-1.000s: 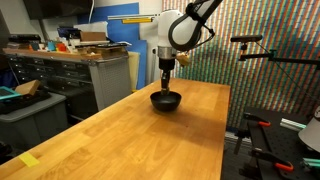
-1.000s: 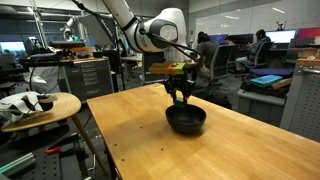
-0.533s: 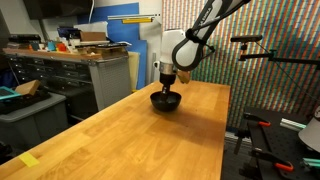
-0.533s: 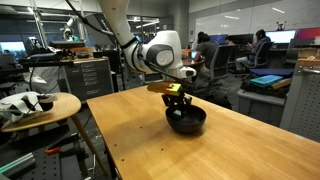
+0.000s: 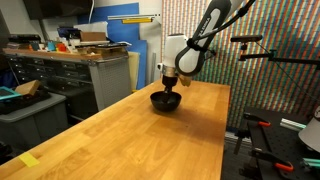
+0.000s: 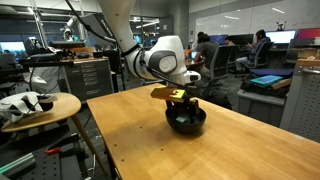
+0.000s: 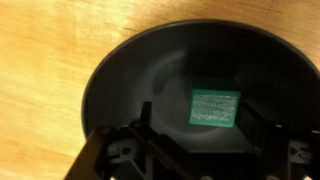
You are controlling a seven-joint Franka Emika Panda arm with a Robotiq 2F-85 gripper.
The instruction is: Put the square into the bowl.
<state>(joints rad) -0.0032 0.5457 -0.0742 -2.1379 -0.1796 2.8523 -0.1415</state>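
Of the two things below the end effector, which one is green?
The small square is green; the round bowl that it lies in is black.

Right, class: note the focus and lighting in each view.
Wrist view: soft overall; the bowl shows a pale sheen inside, the square reads clearly, the tool is a dark blur at the bottom. In both exterior views: evenly lit, but the bowl is a featureless dark shape, the square indiscernible in exterior view 1 and only a light patch in exterior view 2.

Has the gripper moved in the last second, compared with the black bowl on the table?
Yes. The gripper has come down. In both exterior views it was above the rim of the bowl before, and now its tips reach into the bowl.
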